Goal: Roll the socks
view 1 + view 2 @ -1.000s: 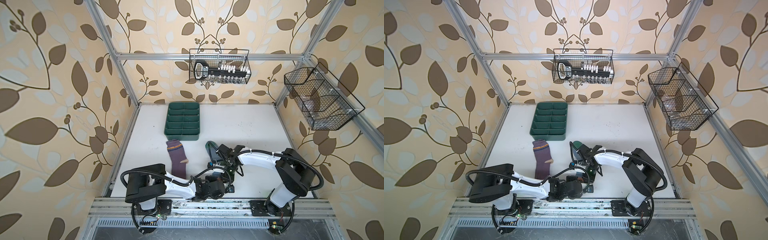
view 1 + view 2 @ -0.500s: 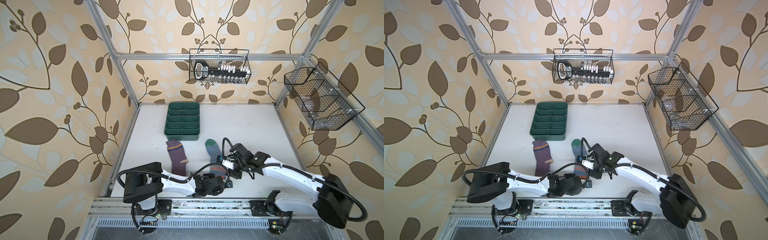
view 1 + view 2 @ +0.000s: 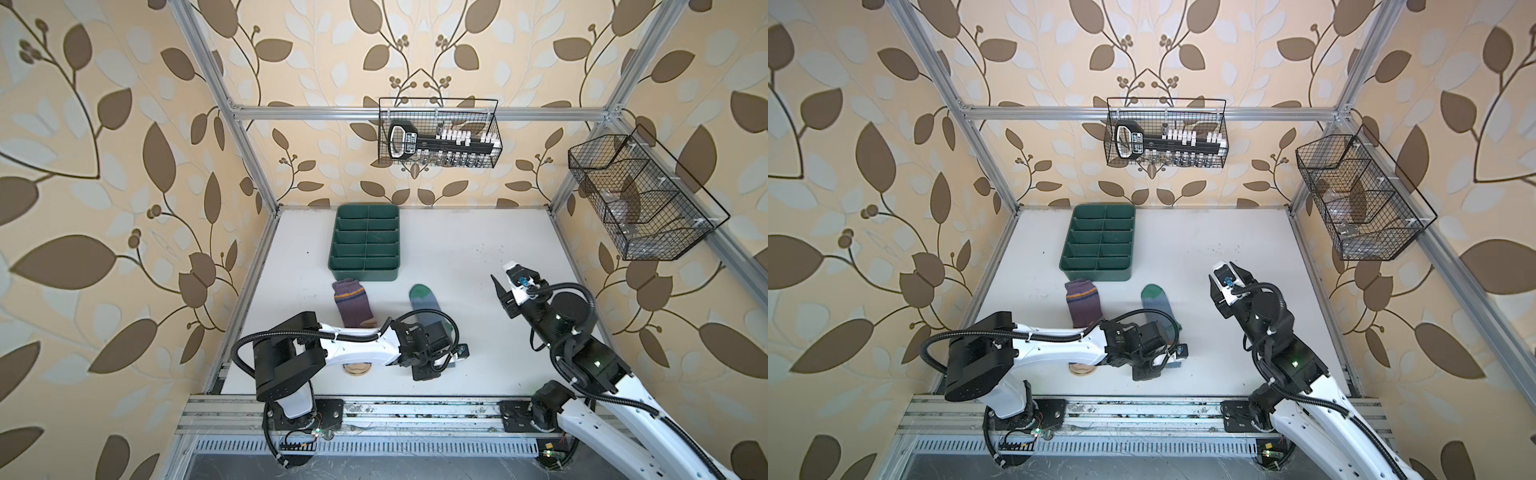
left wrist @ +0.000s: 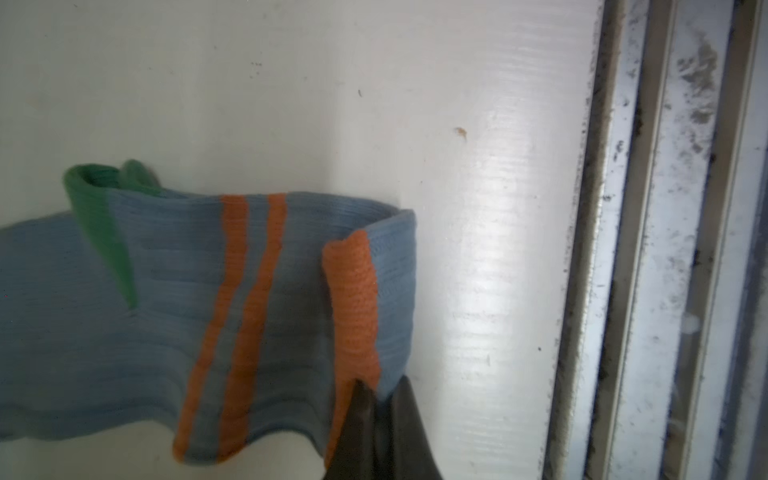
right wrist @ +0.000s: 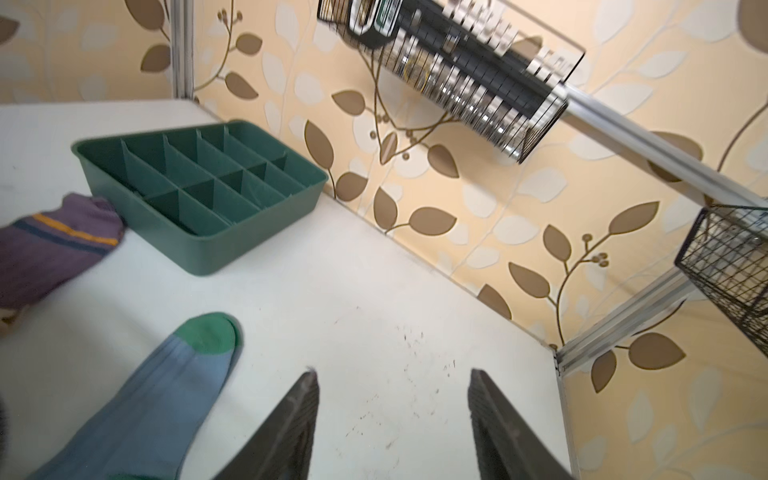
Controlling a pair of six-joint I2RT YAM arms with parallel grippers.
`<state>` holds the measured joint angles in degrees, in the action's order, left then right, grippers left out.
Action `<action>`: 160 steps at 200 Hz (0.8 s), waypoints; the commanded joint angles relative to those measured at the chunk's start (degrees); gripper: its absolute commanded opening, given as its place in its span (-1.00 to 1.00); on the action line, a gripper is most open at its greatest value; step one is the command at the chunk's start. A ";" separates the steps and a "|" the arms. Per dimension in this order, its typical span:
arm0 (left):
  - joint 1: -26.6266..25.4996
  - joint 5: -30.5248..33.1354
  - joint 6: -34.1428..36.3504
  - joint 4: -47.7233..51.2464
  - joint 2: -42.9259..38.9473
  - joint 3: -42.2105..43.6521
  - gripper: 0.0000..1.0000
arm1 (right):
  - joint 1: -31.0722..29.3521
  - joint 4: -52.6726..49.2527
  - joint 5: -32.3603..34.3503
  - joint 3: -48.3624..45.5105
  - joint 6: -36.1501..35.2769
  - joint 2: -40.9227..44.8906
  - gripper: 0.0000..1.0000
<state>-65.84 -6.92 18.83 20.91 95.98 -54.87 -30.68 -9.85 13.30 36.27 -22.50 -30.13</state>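
Left gripper (image 4: 380,386): clamping down hard, jaws fully together on the orange cuff (image 4: 353,299) of the grey-blue sock (image 4: 270,311), fabric pinched between the fingertips.
Roll start: cuff is standing up and curling back over the leg, so the first turn looks to be only just forming.
Lie of the sock: it is stretching away from the green tray (image 3: 365,272), with the green toe (image 5: 208,332) sitting near the tray's near right corner and the cuff end lying farthest from the tray.
Doing it well: I'd be tucking that cuff low and tight toward the tray, over the twin orange stripes (image 4: 232,291), keeping the folded edge square so the roll isn't coning.
Watch for: green heel (image 4: 104,232) is puckering up, likely snagging or skewing the roll.
Right gripper (image 5: 392,374): hanging with jaws well apart, gripping nothing, well to the right of the tray; pinning the toe would be helping.
Purple sock (image 3: 353,307): lying flat just beside the tray's near wall, not yet rolled.
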 commanded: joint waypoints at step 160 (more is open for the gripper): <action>10.63 -21.65 -6.00 10.79 13.00 -10.44 -1.00 | -49.89 -8.61 19.23 -8.11 -11.27 -34.40 0.13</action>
<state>-55.75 -29.63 13.02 29.95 107.07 -65.12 -82.50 -28.86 30.48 29.91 -32.82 -61.12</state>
